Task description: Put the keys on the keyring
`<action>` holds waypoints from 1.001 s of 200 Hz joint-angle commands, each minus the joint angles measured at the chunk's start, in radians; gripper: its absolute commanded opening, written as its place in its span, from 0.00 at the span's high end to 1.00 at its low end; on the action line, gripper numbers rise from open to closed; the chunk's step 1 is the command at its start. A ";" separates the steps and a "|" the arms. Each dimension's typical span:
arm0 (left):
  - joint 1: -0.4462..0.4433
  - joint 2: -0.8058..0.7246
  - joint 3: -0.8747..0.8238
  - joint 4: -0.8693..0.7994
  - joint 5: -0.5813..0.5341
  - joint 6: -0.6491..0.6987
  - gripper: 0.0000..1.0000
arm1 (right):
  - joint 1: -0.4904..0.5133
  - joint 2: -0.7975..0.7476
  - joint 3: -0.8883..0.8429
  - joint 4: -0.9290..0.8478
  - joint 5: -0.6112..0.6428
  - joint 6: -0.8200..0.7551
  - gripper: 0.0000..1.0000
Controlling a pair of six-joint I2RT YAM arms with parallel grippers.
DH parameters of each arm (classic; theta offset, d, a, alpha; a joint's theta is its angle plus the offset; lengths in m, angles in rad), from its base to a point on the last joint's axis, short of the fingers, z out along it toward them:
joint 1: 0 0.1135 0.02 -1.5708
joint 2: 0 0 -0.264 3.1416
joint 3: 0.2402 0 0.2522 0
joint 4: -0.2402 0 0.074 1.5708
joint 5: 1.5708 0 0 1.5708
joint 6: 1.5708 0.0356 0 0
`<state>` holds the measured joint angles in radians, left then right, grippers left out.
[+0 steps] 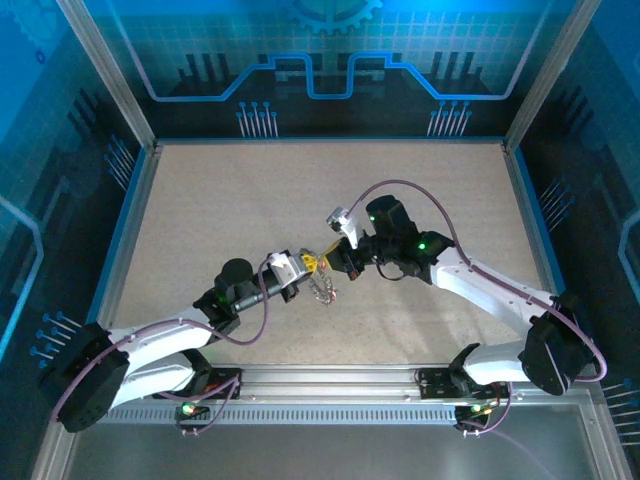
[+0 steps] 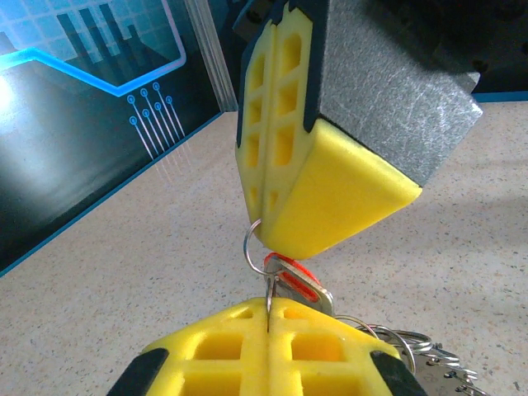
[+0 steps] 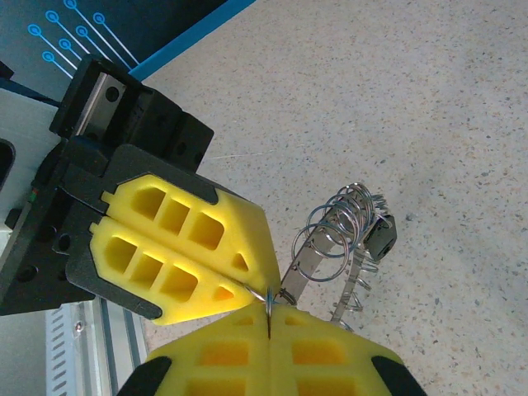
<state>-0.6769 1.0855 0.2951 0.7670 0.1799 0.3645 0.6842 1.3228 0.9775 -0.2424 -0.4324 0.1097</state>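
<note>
The left gripper (image 2: 268, 334) and right gripper (image 3: 269, 330) meet tip to tip above the table (image 1: 230, 200), both clamped fully closed, each on its own small ring (image 2: 250, 245). In the left wrist view the key (image 2: 290, 272) lies against them, red head at 10 o'clock and shank toward 4. From above, the keyring (image 3: 342, 235) dangles at 6 o'clock.

Nothing legible anywhere.

Standing here I can find no word, number or brand. The blue back wall (image 1: 200, 50) carries only drawn shapes: a bright circuit line (image 1: 320, 95), a gear outline (image 1: 335, 15) and clusters of pin-headed strokes (image 1: 258, 118). The left wrist view shows the same kind of line and strokes on the side wall (image 2: 74, 157), and none of it spells anything.
</note>
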 commanded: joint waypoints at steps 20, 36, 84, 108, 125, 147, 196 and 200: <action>0.003 -0.023 0.011 0.061 -0.001 -0.007 1.00 | -0.009 0.010 0.007 -0.001 -0.052 -0.011 1.00; 0.002 -0.022 0.011 0.061 0.001 -0.007 1.00 | -0.009 0.015 0.010 -0.001 -0.057 -0.011 1.00; 0.002 -0.032 0.011 0.058 0.000 -0.001 1.00 | -0.010 0.015 0.009 -0.004 -0.010 0.000 1.00; 0.002 -0.038 0.010 0.059 0.004 0.002 1.00 | -0.009 0.030 0.025 -0.037 0.039 0.005 1.00; 0.002 -0.039 0.008 0.065 0.013 0.005 1.00 | -0.009 0.035 0.030 -0.043 0.050 0.012 1.00; 0.002 -0.039 0.006 0.077 0.019 0.009 1.00 | -0.010 0.047 0.040 -0.055 0.063 0.020 1.00; 0.002 -0.041 -0.010 0.108 0.028 0.015 1.00 | -0.011 0.059 0.040 -0.052 0.005 0.011 1.00; 0.003 -0.041 -0.011 0.110 0.028 0.015 1.00 | -0.011 0.061 0.041 -0.051 -0.003 0.008 0.99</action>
<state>-0.6758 1.0706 0.2924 0.7742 0.1722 0.3679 0.6842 1.3663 0.9936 -0.2798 -0.4099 0.1162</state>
